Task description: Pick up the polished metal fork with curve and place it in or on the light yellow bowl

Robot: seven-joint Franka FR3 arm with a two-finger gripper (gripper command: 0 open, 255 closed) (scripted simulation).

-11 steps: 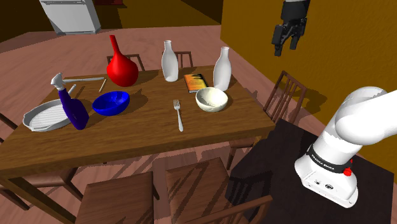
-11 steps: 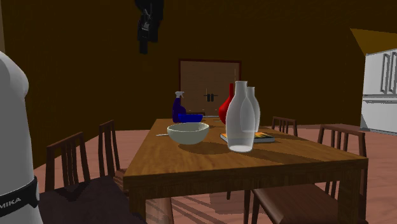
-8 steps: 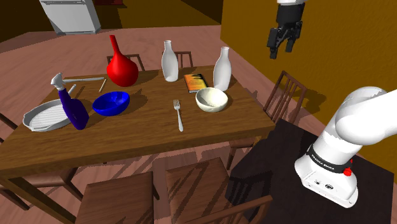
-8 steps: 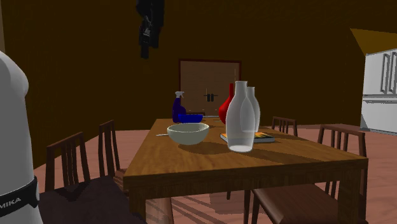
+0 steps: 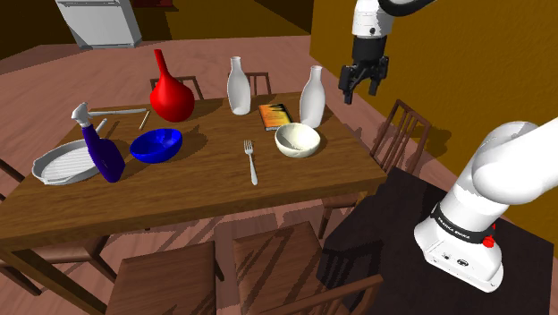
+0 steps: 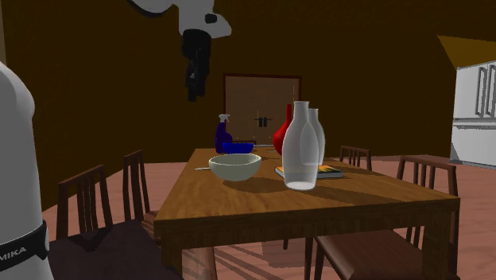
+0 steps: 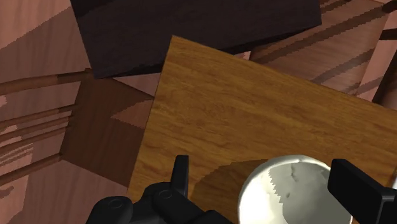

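The silver fork (image 5: pixel 251 162) lies flat on the wooden table (image 5: pixel 206 188), tines pointing away from the table's front edge. The pale cream bowl (image 5: pixel 298 140) stands upright to the fork's right in the shoulder view, and shows again as bowl (image 6: pixel 234 166) and bowl (image 7: pixel 286 191). My black gripper (image 5: pixel 358 90) hangs open and empty in the air, above and to the right of the bowl, near the table's right end. It appears high over the table's left edge as gripper (image 6: pixel 191 94). In the wrist view the gripper (image 7: pixel 259 164) has its fingers apart, with the bowl's rim far below them.
Behind the bowl stand two white bottles (image 5: pixel 312 97) (image 5: pixel 237 87) and a book (image 5: pixel 274 114). A red vase (image 5: pixel 170 94), blue bowl (image 5: pixel 156 144), blue spray bottle (image 5: pixel 101 148) and grey dish (image 5: pixel 64 162) fill the left half. Chairs (image 5: pixel 400 134) ring the table.
The gripper has come down from high up and moved to the shoulder view's left, closer to the table's right end and the bowl. Nothing on the table has moved.
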